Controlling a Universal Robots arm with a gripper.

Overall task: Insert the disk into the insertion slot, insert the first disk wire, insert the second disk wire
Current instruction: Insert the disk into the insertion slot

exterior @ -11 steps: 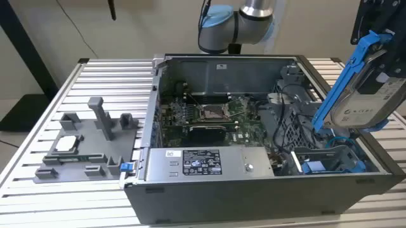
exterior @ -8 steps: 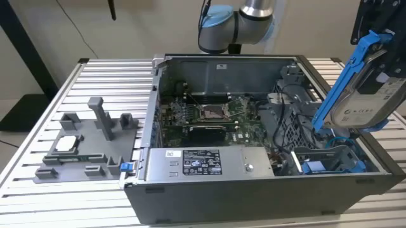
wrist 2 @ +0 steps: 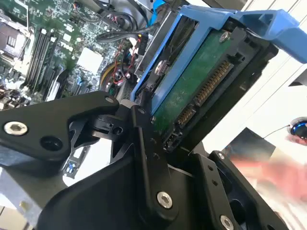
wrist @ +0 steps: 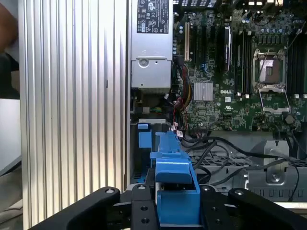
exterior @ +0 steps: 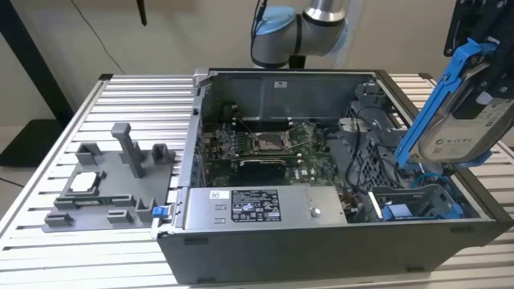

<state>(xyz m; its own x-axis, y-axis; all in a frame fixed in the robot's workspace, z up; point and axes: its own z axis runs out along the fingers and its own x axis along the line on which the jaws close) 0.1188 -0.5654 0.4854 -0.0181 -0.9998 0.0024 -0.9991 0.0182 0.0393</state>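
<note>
In the exterior view my gripper (exterior: 480,78) is shut on the disk (exterior: 464,129), a silver-grey drive with a white label in a blue carrier. The disk hangs tilted in the air above the case's right side. Below it sits the insertion slot (exterior: 418,201), a grey bay with blue rails in the case's near right corner, with nothing in it. The second wrist view has the disk's green board and connectors (wrist 2: 201,81) between the black fingers (wrist 2: 144,139). In the first wrist view the blue carrier (wrist: 175,191) sits in the gripper (wrist: 175,213), apart from the slot's blue tab (wrist: 144,136). I cannot tell which cables (exterior: 362,123) are the disk wires.
The open computer case holds a motherboard (exterior: 265,144), a grey power-supply box (exterior: 265,208) at the front and a perforated cage (exterior: 377,153) beside the slot. A grey fixture (exterior: 112,180) stands on the slatted table at the exterior view's left. A blurred hand (wrist 2: 268,172) appears in the second wrist view.
</note>
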